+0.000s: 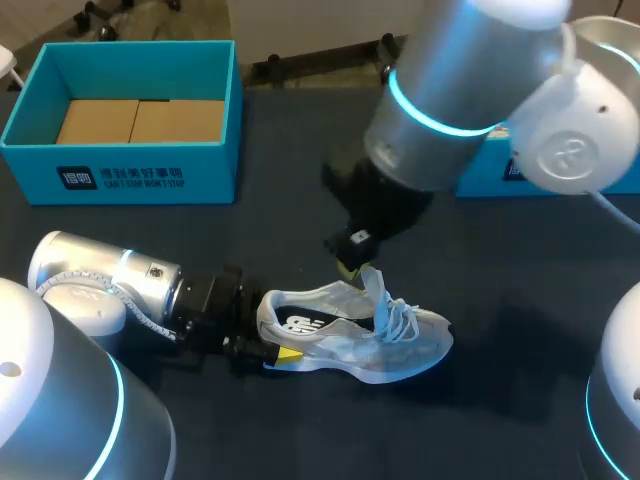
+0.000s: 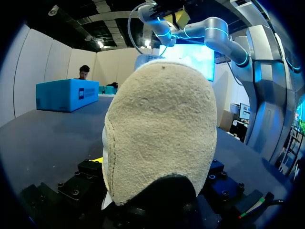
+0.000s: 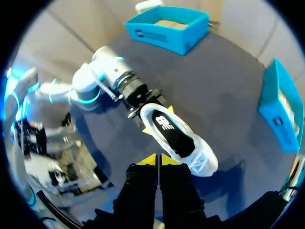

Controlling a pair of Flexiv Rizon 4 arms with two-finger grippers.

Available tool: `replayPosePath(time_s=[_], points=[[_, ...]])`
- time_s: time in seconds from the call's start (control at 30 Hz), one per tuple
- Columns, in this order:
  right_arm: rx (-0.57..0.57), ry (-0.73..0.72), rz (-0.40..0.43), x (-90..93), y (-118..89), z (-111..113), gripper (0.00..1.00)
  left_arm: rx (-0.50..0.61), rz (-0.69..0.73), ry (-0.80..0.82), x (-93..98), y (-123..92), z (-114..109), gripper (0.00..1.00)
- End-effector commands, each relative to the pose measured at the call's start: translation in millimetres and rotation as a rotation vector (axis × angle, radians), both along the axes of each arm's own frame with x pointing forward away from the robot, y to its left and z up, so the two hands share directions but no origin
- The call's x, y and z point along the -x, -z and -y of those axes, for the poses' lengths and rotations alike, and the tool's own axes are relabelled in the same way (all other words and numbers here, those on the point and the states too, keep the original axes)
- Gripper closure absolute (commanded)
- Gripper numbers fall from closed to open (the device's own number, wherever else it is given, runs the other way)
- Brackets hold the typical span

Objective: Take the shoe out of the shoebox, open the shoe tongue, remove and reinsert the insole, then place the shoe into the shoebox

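A white mesh shoe [image 1: 355, 335] with a dark insole lies on the dark table, toe to the right, its tongue [image 1: 374, 285] standing up. My left gripper [image 1: 272, 338] comes in low from the left, fingers spread wide on both sides of the heel and touching it. In the left wrist view the beige heel [image 2: 159, 138] fills the space between the fingers, with one yellow fingertip [image 2: 97, 160] just showing beside it. My right gripper [image 3: 157, 160] hangs above the shoe [image 3: 178, 140], near the tongue in the head view [image 1: 348, 267]. Its yellow tips are pressed together with nothing seen between them.
The open blue shoebox [image 1: 120, 175] stands at the back left, with brown cardboard inside. A second blue box part [image 1: 490, 172] sits at the back right, partly behind my right arm. Bare table surrounds the shoe.
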State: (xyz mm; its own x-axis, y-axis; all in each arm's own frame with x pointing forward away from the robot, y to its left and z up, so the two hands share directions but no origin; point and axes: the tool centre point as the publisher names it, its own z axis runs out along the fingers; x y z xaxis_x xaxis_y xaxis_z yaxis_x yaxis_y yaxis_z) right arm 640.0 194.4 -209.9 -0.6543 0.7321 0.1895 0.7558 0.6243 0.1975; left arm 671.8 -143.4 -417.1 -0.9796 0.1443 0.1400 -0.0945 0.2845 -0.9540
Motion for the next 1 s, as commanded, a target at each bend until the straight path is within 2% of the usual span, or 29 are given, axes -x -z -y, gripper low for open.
replayPosePath(time_s=[0.03, 0.27, 0.3, 0.37, 0.47, 0.53, 0.57, 0.93, 1.0], points=[[0.025, -0.489, 0.104, -2.7, 1, -11, 1.0, 0.0, 0.001, 0.0, 0.7, 1, -1, 1.0], [0.025, -0.489, 0.104, -2.7, 1, -11, 1.0, 0.0, 0.001, 0.0, 0.7, 1, -1, 1.0], [0.058, -0.564, 0.08, -6.6, 8, -19, 1.0, 0.0, 0.001, 0.0, 0.7, 1, -1, 1.0], [0.087, -0.669, 0.086, -8.0, 19, -30, 1.0, 0.0, 0.001, 0.0, 0.7, 1, -1, 1.0], [0.081, -0.758, 0.117, -7.2, 29, -34, 1.0, 0.0, 0.001, 0.0, 0.7, 1, -1, 1.0], [0.082, -0.782, 0.107, -9.6, 38, -37, 1.0, 0.0, 0.001, 0.0, 0.7, 1, -1, 1.0], [0.143, -0.801, 0.086, -10.8, 46, -37, 1.0, 0.0, 0.001, 0.0, 0.7, 1, -1, 1.0], [0.143, -0.801, 0.086, -10.8, 46, -37, 1.0, 0.0, 0.001, 0.0, 0.7, 1, -1, 1.0], [0.158, -0.787, 0.094, -13.6, 56, -40, 1.0, 0.0, 0.001, 0.0, 0.7, 1, -1, 1.0]])
